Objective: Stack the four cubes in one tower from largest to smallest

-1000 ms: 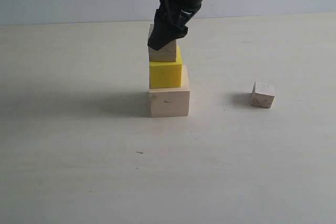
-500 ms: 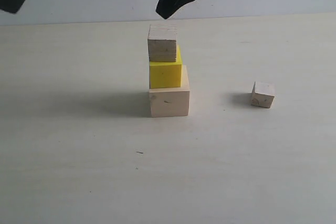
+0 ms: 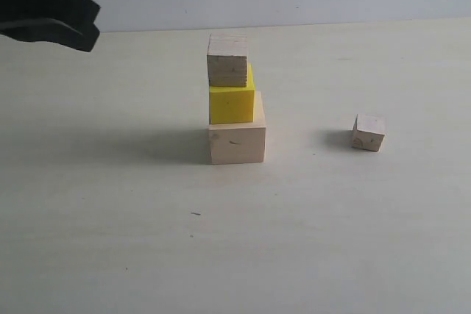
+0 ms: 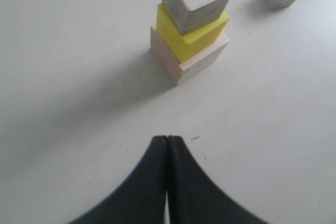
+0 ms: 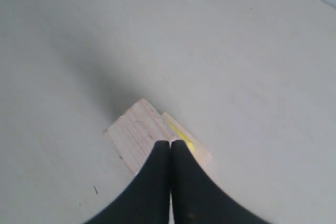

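The right gripper (image 5: 170,143) has climbed away from the tower (image 3: 234,104) since the earlier frames. Only a black sliver of it shows at the top edge of the exterior view, while the left gripper (image 4: 167,140) has swung further into that view at the upper left. The cubes have not shifted.

Both grippers have their jaws pressed together, with nothing between them.

The tower stands three high near the middle of the table (image 3: 110,240). The large pale wood cube (image 3: 237,143) rests on the table. The yellow cube (image 3: 231,106) sits on it, set toward its left side in the exterior view. The smaller pale wood cube (image 3: 227,64) sits on the yellow one, its left face about level with the yellow cube's.

The smallest pale wood cube (image 3: 368,133) is not on the tower — it lies alone on the table to the right, well apart from the stack.

From the right wrist camera, the closed fingertips hang above the stack, over the edge of the top wood face with a strip of yellow peeking out beside them. The left gripper hangs above bare table with the tower ahead of it. A small dark speck (image 3: 196,213) lies on the table in front of the tower.
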Controlling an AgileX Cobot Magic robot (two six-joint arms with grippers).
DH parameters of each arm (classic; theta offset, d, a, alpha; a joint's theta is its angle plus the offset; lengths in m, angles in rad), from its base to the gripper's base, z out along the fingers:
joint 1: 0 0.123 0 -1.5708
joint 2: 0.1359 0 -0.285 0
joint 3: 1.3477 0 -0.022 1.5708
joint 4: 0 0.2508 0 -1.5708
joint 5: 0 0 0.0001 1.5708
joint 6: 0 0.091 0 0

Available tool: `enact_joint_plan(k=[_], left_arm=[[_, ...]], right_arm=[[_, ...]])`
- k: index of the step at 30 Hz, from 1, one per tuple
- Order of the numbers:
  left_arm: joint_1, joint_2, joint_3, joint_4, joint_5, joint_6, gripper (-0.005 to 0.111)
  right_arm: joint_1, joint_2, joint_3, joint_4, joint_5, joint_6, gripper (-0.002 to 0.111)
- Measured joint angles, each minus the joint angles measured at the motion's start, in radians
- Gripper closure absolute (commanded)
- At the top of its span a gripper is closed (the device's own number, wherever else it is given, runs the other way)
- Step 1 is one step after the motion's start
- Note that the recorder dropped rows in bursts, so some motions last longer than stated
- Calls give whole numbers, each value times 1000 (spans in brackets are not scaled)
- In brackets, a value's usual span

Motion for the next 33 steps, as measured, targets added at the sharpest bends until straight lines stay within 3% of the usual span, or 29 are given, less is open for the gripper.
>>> enact_joint_plan(k=[6,15,19,33], left_arm=[[68,63,5,-99,-60,42,107],[222,181,5,-523,-103,378,107],[238,247,5,-658,-106,498,107],[285,395,5,-880,-108,716,107]], right_arm=[[-139,-6,185,199,-42,-72,108],[-197,32,349,395,-61,-176,108],[-197,32,369,465,-61,-209,108],[-197,134,370,549,-44,-247,108]])
